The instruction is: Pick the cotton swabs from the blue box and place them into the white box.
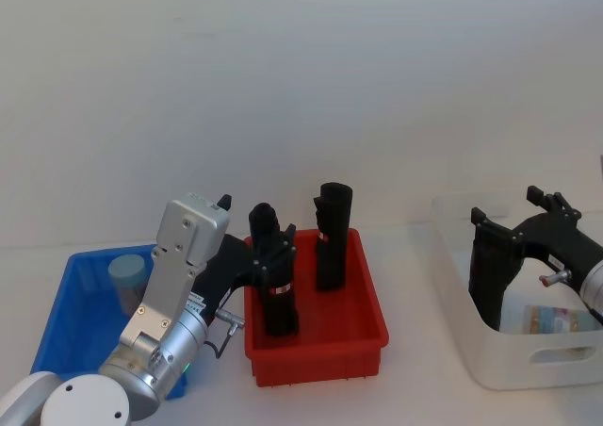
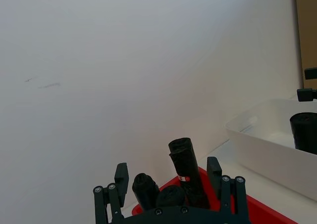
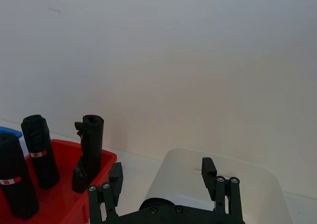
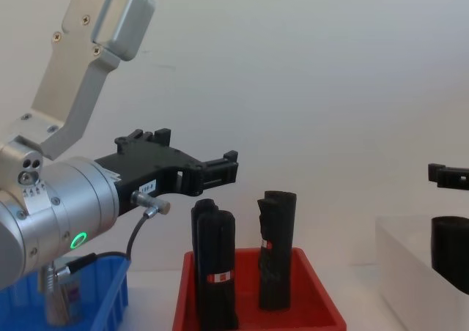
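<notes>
Three bins [image 1: 316,351] on white table [image 1: 415,398]

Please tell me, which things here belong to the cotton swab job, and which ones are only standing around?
For the job: cotton swabs tub, standing in the blue box; white box; left gripper, empty, above the red bin; right gripper, empty, over the white box.

Not for the job: red bin; black rolls.
</notes>
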